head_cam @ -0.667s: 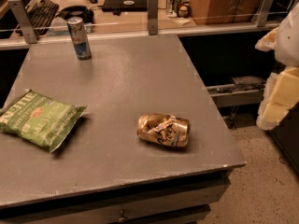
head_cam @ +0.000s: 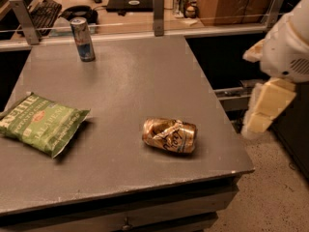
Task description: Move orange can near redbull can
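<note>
The orange can [head_cam: 170, 135] is dented and lies on its side on the grey table [head_cam: 135, 81], right of the middle and near the front. The redbull can [head_cam: 83, 39] stands upright at the table's far left, well away from the orange can. My gripper [head_cam: 263, 111] hangs off the table's right edge, pale cream under the white arm [head_cam: 289, 47]. It is to the right of the orange can and a little above table height, touching nothing.
A green chip bag [head_cam: 41, 122] lies flat at the left front of the table. Behind the table runs a rail with metal posts [head_cam: 158, 13], then a desk with a keyboard [head_cam: 43, 11]. The floor [head_cam: 270, 187] lies to the right.
The arm and gripper have shifted a little to the left, closer to the table's right edge. The cans and the bag have not moved.
</note>
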Controlling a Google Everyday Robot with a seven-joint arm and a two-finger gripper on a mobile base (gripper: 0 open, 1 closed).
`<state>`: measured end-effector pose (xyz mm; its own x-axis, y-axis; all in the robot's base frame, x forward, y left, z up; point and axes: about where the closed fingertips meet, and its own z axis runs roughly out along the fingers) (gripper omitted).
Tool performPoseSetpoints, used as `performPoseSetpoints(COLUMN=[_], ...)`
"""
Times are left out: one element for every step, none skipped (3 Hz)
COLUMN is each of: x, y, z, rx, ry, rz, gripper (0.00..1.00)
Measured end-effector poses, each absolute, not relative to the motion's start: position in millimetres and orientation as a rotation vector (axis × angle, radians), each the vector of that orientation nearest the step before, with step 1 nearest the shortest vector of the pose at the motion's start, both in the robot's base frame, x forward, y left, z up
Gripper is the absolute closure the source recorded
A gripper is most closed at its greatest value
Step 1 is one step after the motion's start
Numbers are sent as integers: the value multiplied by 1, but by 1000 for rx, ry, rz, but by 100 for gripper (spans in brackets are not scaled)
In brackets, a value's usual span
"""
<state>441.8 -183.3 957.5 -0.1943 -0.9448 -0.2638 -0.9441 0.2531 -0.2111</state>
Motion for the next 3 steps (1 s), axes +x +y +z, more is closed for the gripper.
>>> performPoseSetpoints(x=[443,441,434], y=[-123,-71,-40], z=[925,897,864], rx=[-1777,-1813,-1826], ry=[2149,2125,2146], rz=[139,253,348], gripper=[0,0,0])
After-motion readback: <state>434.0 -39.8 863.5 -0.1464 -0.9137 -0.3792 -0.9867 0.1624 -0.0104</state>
